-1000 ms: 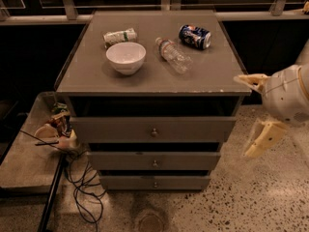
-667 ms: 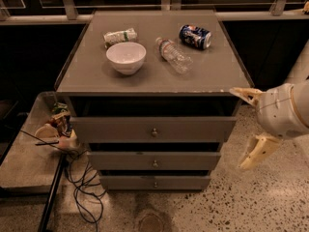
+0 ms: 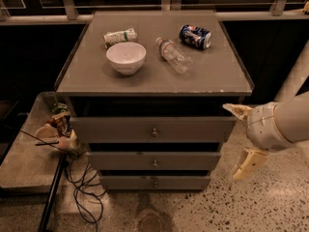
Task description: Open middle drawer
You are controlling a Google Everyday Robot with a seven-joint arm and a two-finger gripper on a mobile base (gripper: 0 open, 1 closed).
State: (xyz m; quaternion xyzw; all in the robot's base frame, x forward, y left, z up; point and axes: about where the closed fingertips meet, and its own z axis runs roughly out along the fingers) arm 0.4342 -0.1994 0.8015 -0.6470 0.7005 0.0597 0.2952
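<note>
The middle drawer (image 3: 154, 160) is the grey low front with a small round knob (image 3: 155, 163), between the taller top drawer front (image 3: 152, 129) and the narrower bottom drawer front (image 3: 154, 182). It looks partly open. My gripper (image 3: 240, 138) is at the right of the cabinet, at about the height of the top and middle drawers, apart from them. Its cream fingers (image 3: 247, 163) are spread wide and hold nothing.
On the cabinet top (image 3: 96, 76) are a white bowl (image 3: 126, 57), a lying plastic bottle (image 3: 173, 55), a blue can (image 3: 195, 36) and a crumpled packet (image 3: 120, 36). A low side table (image 3: 24, 163) with clutter and a black cable (image 3: 82, 187) is on the left. The floor is speckled.
My gripper has moved down and a little to the left, closer to the cabinet's right side. The drawers and the things on top have not moved.
</note>
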